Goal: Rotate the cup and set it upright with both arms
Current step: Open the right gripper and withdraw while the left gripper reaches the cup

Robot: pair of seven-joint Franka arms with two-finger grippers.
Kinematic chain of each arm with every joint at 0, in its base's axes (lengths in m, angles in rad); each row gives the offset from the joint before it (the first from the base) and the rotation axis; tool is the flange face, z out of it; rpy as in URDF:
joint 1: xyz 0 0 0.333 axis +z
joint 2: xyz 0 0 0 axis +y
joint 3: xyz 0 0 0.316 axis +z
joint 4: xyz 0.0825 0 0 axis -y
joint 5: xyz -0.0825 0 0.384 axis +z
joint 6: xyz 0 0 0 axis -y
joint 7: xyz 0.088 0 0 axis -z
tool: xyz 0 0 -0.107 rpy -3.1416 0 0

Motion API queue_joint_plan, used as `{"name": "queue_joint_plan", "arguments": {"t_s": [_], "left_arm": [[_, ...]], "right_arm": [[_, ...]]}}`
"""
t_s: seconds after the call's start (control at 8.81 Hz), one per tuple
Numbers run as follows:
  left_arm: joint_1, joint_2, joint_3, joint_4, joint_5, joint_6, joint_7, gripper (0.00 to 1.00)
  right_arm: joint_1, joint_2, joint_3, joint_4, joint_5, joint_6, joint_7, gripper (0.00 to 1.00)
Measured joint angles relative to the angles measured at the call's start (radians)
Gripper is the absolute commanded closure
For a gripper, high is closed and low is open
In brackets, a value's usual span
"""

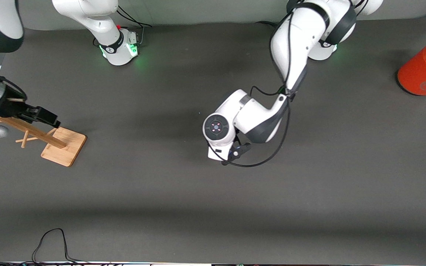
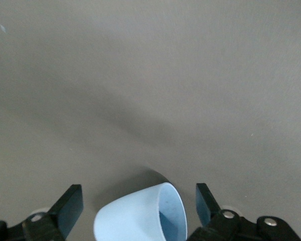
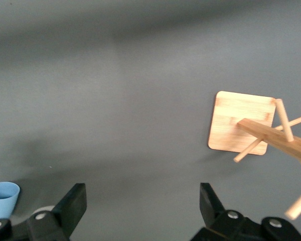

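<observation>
The pale-blue cup (image 2: 140, 215) lies on its side on the dark table, with its open mouth toward one finger. My left gripper (image 2: 139, 203) is open and low over the table, one finger (image 2: 70, 208) on each side of the cup, not touching it. In the front view the left gripper (image 1: 235, 151) is at the middle of the table and the left hand hides the cup. My right gripper (image 1: 54, 120) is open and empty over the wooden stand. In the right wrist view the right gripper (image 3: 143, 203) holds nothing, and a pale-blue cup (image 3: 2, 199) shows at the edge.
A wooden peg stand (image 1: 64, 146) (image 3: 241, 123) stands upright at the right arm's end of the table. A large orange-red can (image 1: 425, 70) stands at the left arm's end, near the bases. Black cables (image 1: 50, 242) lie along the table's edge nearest the camera.
</observation>
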State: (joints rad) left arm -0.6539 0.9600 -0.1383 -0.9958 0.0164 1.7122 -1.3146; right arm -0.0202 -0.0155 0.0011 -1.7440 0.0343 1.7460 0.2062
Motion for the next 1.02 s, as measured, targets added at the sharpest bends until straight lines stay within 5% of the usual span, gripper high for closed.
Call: {"name": "queue_joint_plan", "arguments": {"t_s": [0.34, 0.45, 0.68, 0.79, 1.02], "left_arm": [[-0.051, 0.055, -0.014, 0.011, 0.0, -0.067, 0.074, 0.04], [-0.052, 0.062, -0.027, 0.011, 0.0, -0.079, 0.089, 0.15], [-0.052, 0.079, -0.048, 0.011, 0.0, -0.09, 0.124, 0.8], [-0.052, 0.083, -0.053, 0.011, -0.001, -0.09, 0.128, 1.0], [-0.052, 0.088, -0.065, 0.011, -0.001, -0.092, 0.135, 1.0]], "right_arm": [[-0.002, -0.019, -0.038, -0.068, 0.0, 0.027, -0.083, 0.0], [-0.002, -0.023, -0.045, -0.074, 0.0, 0.03, -0.104, 0.0], [-0.001, -0.023, -0.045, -0.075, 0.0, 0.037, -0.116, 0.0], [0.0, -0.023, -0.044, -0.075, 0.0, 0.038, -0.119, 0.0], [0.001, -0.024, -0.043, -0.075, 0.0, 0.039, -0.123, 0.0]]}}
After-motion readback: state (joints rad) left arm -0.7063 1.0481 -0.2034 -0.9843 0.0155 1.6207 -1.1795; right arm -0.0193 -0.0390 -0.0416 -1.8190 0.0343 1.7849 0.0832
